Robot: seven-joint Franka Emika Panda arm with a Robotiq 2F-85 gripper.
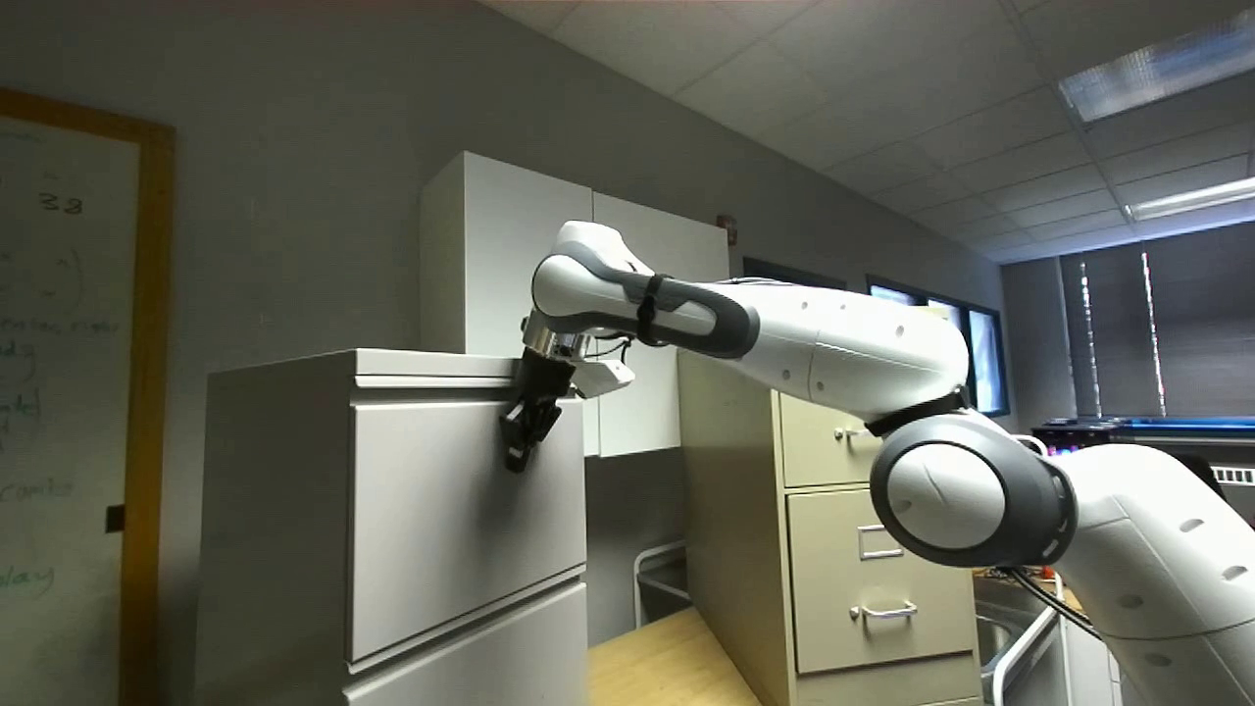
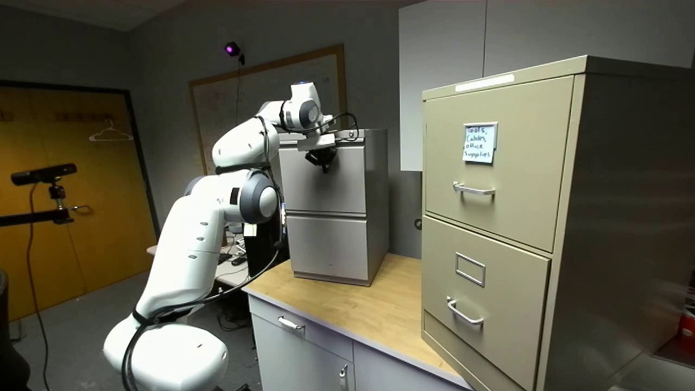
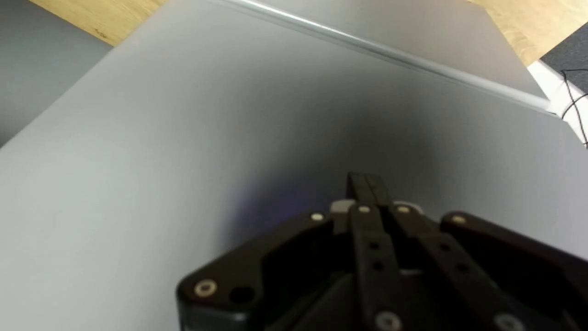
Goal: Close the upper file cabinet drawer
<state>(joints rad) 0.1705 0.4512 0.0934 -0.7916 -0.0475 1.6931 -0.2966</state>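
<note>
In an exterior view: upper file cabinet drawer [image 1: 441,539] sits flush in file cabinet [image 1: 275,529], fingers [image 1: 517,454] pointing down by its front's upper part | in an exterior view: it lies behind the fingers, above the lower drawer [image 2: 327,247] | in the wrist view: fingers are pressed together, drawer just ahead, contact unclear

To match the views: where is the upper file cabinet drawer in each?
In an exterior view: upper drawer left of centre, lower half.
In an exterior view: upper drawer near the middle.
Wrist view: upper drawer fills most of it.
Shared landmark: dark fingers at its front.
</note>
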